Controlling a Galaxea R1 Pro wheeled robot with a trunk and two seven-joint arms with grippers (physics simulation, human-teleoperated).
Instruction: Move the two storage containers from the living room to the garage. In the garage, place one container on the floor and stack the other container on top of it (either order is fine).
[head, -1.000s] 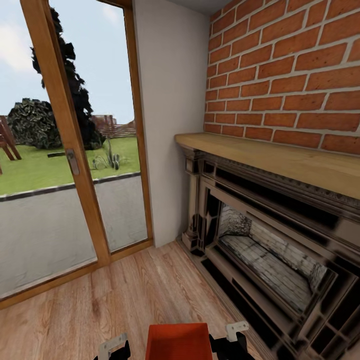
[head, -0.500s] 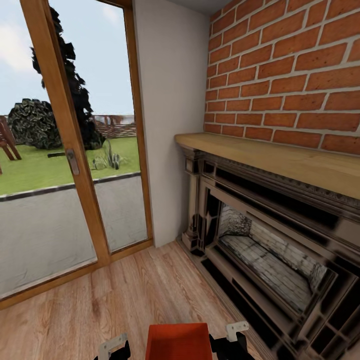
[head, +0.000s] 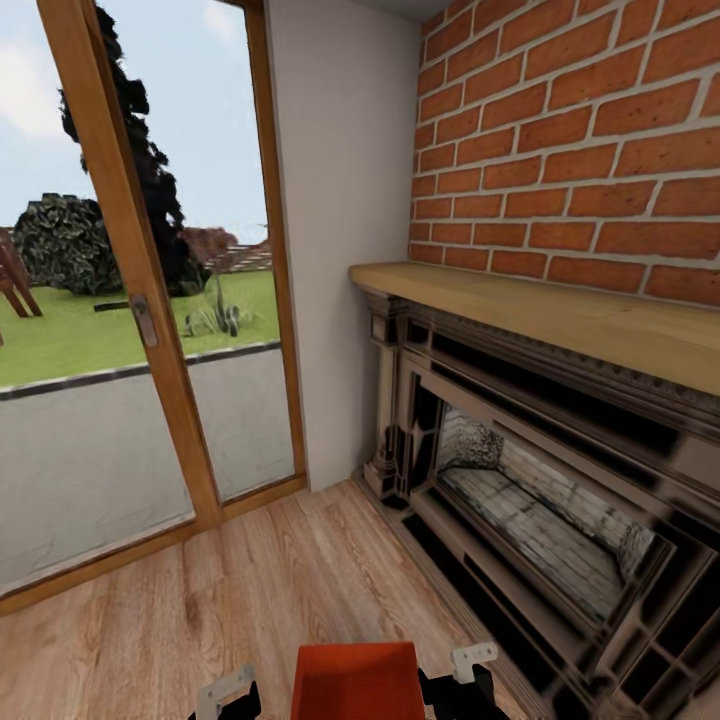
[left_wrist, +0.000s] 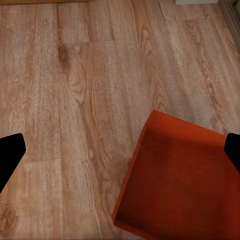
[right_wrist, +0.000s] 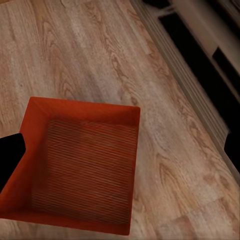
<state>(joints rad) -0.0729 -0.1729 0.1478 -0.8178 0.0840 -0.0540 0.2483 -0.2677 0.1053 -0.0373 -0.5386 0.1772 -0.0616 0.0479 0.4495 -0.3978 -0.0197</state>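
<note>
The orange-red storage container (head: 357, 682) sits low between both arms above the wood-plank floor (head: 200, 610), by the fireplace (head: 530, 480). Only the view has shifted slightly, so hauling toward the garage has hardly begun. Whether the left tool (left_wrist: 120, 155) and right tool (right_wrist: 120, 155) grip it, I cannot tell.

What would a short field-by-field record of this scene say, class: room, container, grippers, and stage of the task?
room: living room, wood-plank floor, brick fireplace, glass door
container: one orange-red storage container, open top up, ribbed base, empty
position: between the left gripper and the right gripper, above the planks
grip: contact cannot be told
task stage: not yet in the garage
</note>
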